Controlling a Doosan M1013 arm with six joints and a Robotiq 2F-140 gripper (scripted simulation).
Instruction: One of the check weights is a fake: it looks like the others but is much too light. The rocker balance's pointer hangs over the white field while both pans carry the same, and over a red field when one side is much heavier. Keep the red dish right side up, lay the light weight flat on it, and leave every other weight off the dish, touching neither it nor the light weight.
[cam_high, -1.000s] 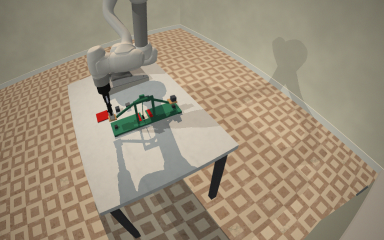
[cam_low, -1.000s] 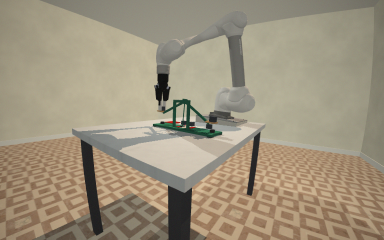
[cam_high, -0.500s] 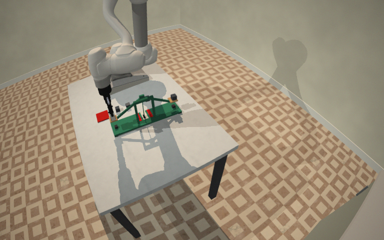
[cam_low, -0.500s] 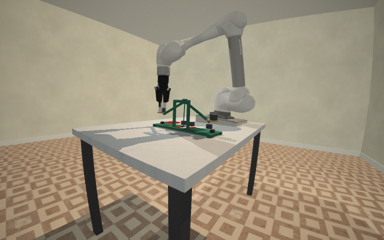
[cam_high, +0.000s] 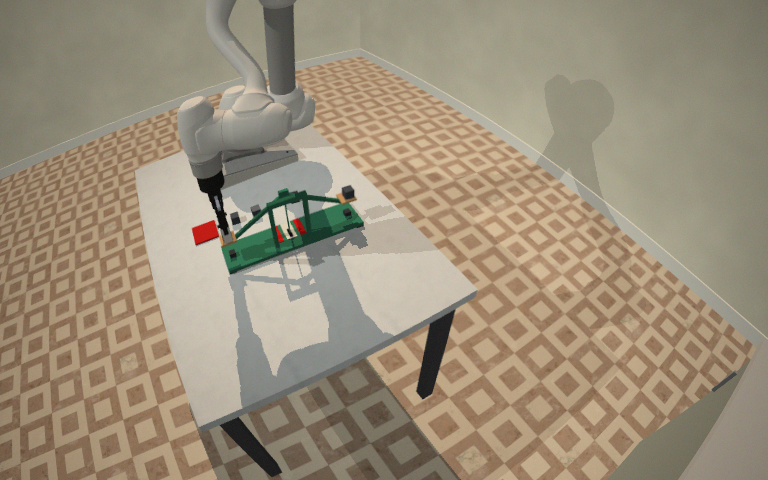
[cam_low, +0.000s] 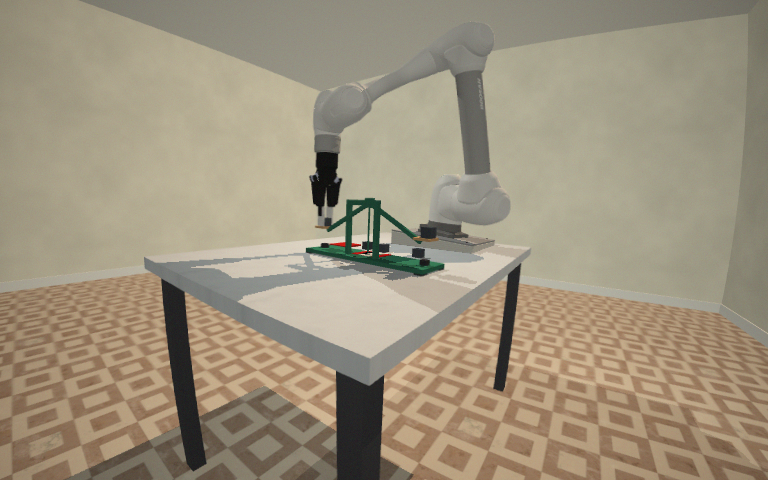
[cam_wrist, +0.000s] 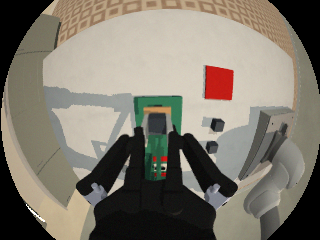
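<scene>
Arm folded over the desk's back-left part, wrist vertical.
The gripper (cam_low: 323, 221) points straight down from the bent elbow, its fingers drawn in to a narrow gap, closed on a small dark weight (cam_wrist: 156, 123).

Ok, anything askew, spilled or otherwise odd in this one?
Nothing stands out. The balance stands square on the table, the red dish lies flat with nothing on it, and the claw is shut on a weight over one pan.
</scene>
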